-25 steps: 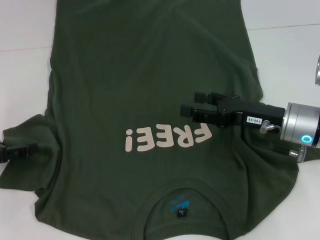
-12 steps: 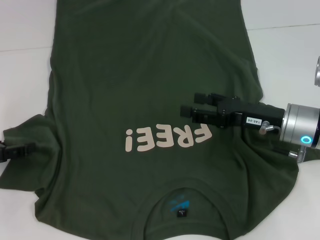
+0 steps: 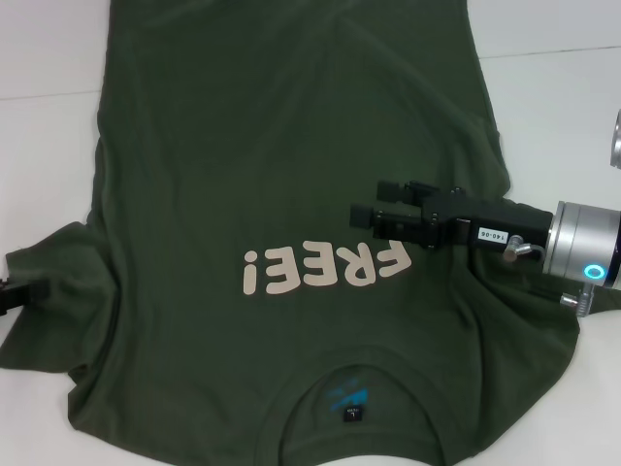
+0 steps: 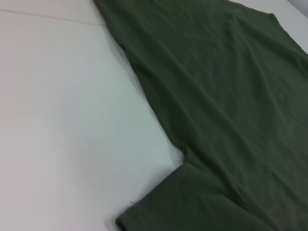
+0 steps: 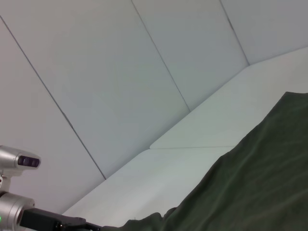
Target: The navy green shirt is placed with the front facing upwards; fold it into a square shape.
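Observation:
The navy green shirt (image 3: 272,146) lies flat and face up on the white table (image 3: 49,49), its collar nearest me. Pale letters (image 3: 325,269) cross the chest, and a small black label (image 3: 351,415) and blue print sit inside the collar. My right gripper (image 3: 374,206) hovers over the chest just beside the first letter, open, with nothing between its fingers. Only the tip of my left gripper (image 3: 14,293) shows at the picture's left edge, by the left sleeve (image 3: 49,335). The left wrist view shows that sleeve (image 4: 192,202) and the shirt's side edge (image 4: 159,110).
White table surface (image 4: 62,120) surrounds the shirt on the left and far right (image 3: 563,107). Pale wall panels (image 5: 120,72) rise behind the table. The other arm's silver body (image 5: 14,207) appears low in the right wrist view.
My left gripper has drawn back to the left, still over the sleeve's outer end and nearly out of the head view. The right gripper and the shirt have not moved.

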Controlling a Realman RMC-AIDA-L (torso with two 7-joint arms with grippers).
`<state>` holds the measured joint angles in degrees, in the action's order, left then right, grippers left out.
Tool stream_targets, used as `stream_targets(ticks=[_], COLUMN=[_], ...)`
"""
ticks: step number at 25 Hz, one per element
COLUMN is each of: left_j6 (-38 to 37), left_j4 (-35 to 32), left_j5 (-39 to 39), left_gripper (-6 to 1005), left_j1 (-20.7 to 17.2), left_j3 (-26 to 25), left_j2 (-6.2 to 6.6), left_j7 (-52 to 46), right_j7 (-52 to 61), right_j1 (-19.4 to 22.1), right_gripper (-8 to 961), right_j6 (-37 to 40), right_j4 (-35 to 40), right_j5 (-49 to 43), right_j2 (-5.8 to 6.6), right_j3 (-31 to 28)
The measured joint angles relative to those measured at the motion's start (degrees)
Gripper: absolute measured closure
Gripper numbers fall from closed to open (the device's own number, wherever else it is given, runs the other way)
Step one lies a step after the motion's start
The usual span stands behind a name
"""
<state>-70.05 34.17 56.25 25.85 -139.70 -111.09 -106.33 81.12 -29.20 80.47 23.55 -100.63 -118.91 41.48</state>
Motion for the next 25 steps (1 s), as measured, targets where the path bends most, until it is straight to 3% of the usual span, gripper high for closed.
stream_targets(ticks=[6, 12, 21, 25], left_j6=[-0.21, -1.54, -4.24, -8.83], left_j4=[0.07, 1.42, 3.07, 6.85], left_j5=[-0.02, 0.18, 0.33, 0.43], left_gripper=[793, 879, 881, 882], left_j1=[-0.09, 0.05, -0.28, -0.51], left_j3=[-0.04, -0.05, -1.14, -2.95], left_j2=[0.10, -0.03, -0.38, -1.91], left_j7=[0.12, 0.16, 0.00, -0.89], right_j7=[0.00, -0.04, -0.08, -0.09], right_j1=[-0.06, -0.02, 0.02, 0.03], right_gripper=[57, 57, 58, 57], right_j6=[0.03, 0.04, 0.04, 0.01], right_j4=[0.00, -0.05, -0.11, -0.10], right_j5=[0.00, 0.00, 0.00, 0.00], right_j2=[0.00, 0.00, -0.09, -0.09], right_j3=[-0.17, -0.61, -0.62, -0.61])
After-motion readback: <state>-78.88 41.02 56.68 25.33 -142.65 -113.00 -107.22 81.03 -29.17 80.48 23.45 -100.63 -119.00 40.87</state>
